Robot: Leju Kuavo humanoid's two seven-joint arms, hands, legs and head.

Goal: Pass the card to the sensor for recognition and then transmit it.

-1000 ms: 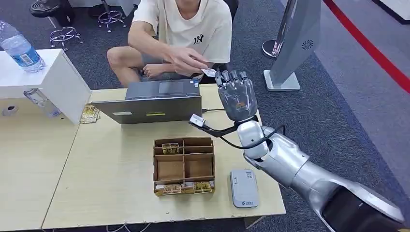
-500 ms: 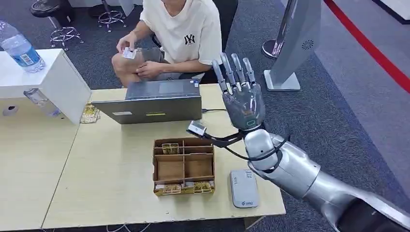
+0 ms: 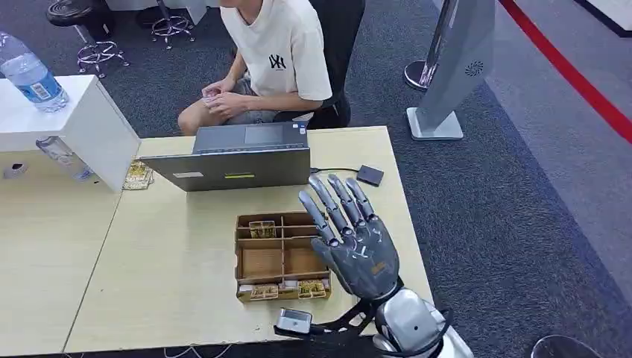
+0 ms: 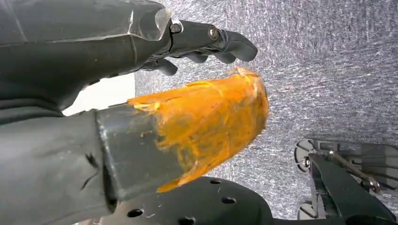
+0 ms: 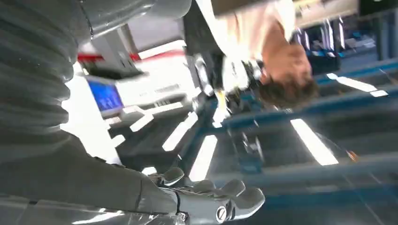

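**Right hand empty, cards beside it in the box**

The right hand (image 3: 356, 250) hovers tipped upward above the counter (image 3: 171, 261), fingers spread and straight, nothing in it. The left hand (image 4: 187, 93) hangs over carpet, thumb and fingers apart, also empty.

Just beside the right hand, toward the robot's left, stands the box (image 3: 283, 240). Cards (image 3: 262, 228) lie in its far compartment, with more along its near edge. Beyond the hand is the laptop (image 3: 231, 160), and past that a seated person (image 3: 279, 52) holding something small in the lap, too small to tell whether it is a card.

A card looks light, thin, stiff and slick. Lying flat in a compartment, it gives little to catch. Pinching a short edge between thumb and a fingertip seems best, with modest pressure so it neither bends nor slips out.
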